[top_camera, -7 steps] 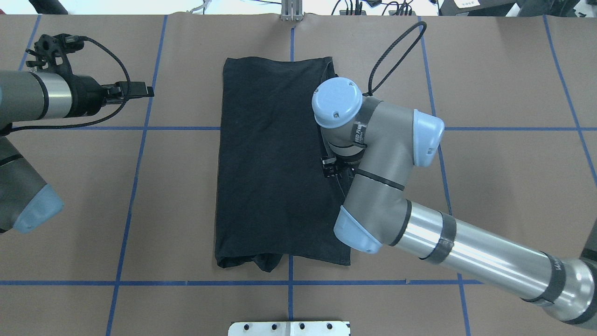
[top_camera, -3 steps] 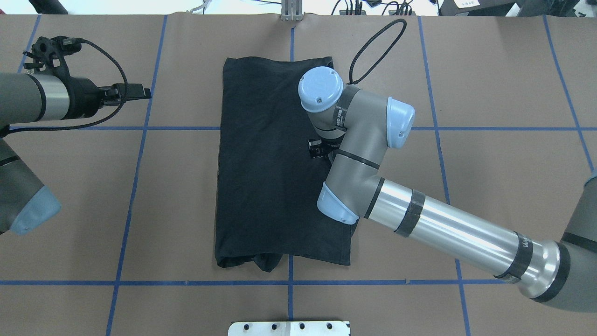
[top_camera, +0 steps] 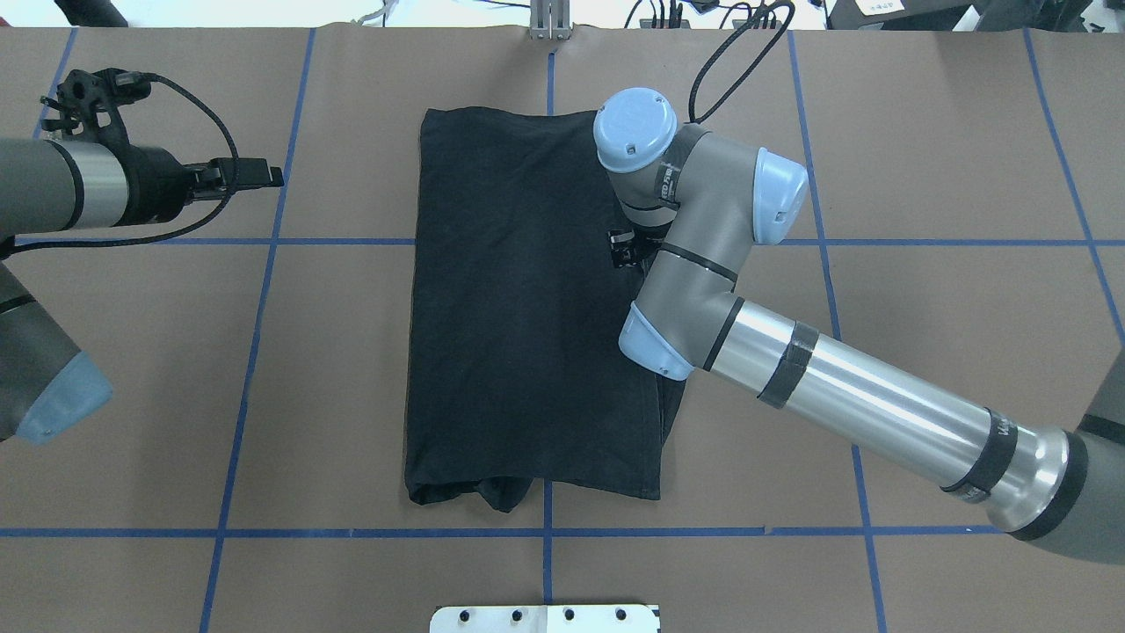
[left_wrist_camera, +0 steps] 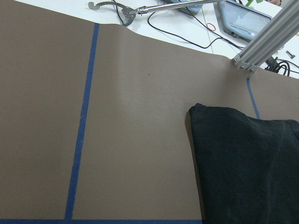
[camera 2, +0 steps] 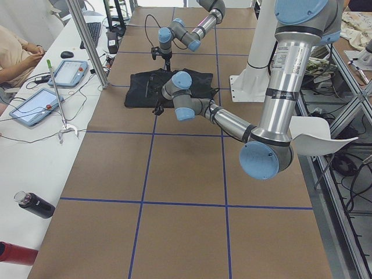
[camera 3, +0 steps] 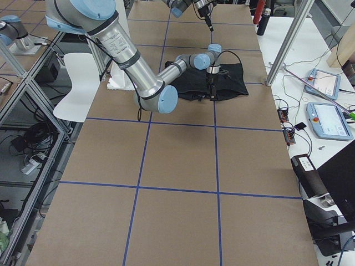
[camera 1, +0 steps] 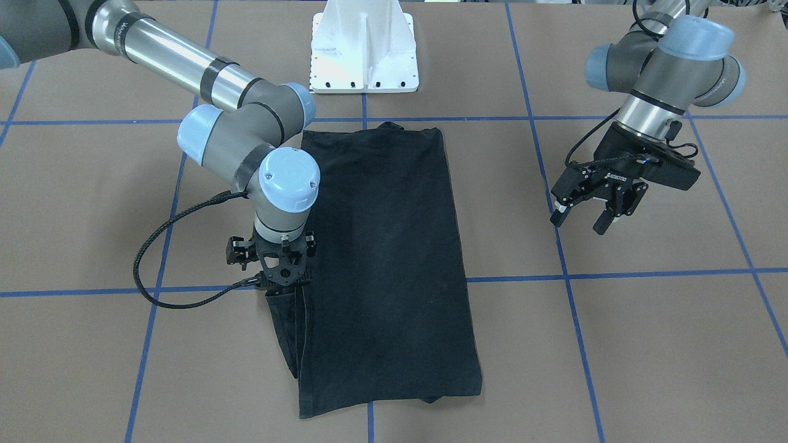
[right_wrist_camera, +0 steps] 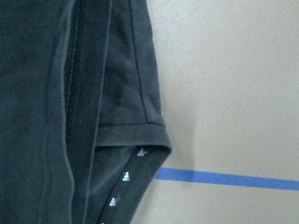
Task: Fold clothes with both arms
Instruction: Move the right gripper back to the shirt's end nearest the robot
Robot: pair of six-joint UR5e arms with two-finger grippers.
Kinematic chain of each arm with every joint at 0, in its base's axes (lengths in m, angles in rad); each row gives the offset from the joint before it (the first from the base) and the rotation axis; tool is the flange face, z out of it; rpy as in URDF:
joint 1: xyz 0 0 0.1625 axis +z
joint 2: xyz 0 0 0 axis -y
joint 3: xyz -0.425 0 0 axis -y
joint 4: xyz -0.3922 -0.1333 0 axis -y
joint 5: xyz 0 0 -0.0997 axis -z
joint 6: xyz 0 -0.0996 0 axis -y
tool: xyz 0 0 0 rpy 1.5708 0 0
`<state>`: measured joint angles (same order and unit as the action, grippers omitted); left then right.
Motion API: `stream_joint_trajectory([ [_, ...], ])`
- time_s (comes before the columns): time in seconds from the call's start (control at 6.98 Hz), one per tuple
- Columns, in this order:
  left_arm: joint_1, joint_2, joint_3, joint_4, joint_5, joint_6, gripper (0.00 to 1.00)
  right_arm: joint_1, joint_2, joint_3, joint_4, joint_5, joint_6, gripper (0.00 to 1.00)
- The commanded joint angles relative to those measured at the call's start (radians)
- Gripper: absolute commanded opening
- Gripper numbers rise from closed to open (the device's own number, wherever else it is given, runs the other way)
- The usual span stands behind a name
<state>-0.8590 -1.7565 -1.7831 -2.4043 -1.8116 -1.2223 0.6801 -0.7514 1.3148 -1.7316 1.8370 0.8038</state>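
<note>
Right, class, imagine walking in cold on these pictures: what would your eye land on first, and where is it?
The black T-shirt, folded into a long rectangle, lies at the middle of the brown table. The right arm bends over the shirt's side edge with the right claw pointing down there. The left claw hangs open over bare table, apart from the shirt.

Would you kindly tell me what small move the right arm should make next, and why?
Probably lower the right gripper onto the sleeve and grip it. The T-shirt lies folded in a long rectangle, but that sleeve pokes out past its edge, just where the gripper hangs. The left gripper is open and off the cloth.
</note>
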Motion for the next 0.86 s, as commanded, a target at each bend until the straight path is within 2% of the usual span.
stream_joint_trajectory([
  [0.0, 0.000, -0.001, -0.002, 0.001, 0.000, 0.003, 1.00, -0.002, -0.108, 0.216, -0.014, 0.066, 0.204, 1.00],
  [0.14, 0.000, -0.001, -0.007, 0.001, 0.000, 0.003, 1.00, -0.037, -0.143, 0.309, -0.006, 0.068, 0.455, 1.00],
  [0.29, 0.000, -0.001, -0.010, 0.001, 0.000, 0.003, 1.00, -0.078, -0.205, 0.410, 0.053, 0.062, 0.735, 1.00],
  [0.43, 0.001, -0.001, -0.009, 0.001, 0.000, 0.003, 1.00, -0.124, -0.271, 0.470, 0.198, 0.004, 1.028, 1.00],
  [0.57, 0.003, -0.003, -0.009, 0.001, 0.000, 0.001, 1.00, -0.214, -0.296, 0.474, 0.264, -0.139, 1.275, 1.00],
  [0.72, 0.003, -0.001, -0.009, 0.001, 0.000, 0.001, 1.00, -0.273, -0.299, 0.481, 0.268, -0.212, 1.446, 1.00],
])
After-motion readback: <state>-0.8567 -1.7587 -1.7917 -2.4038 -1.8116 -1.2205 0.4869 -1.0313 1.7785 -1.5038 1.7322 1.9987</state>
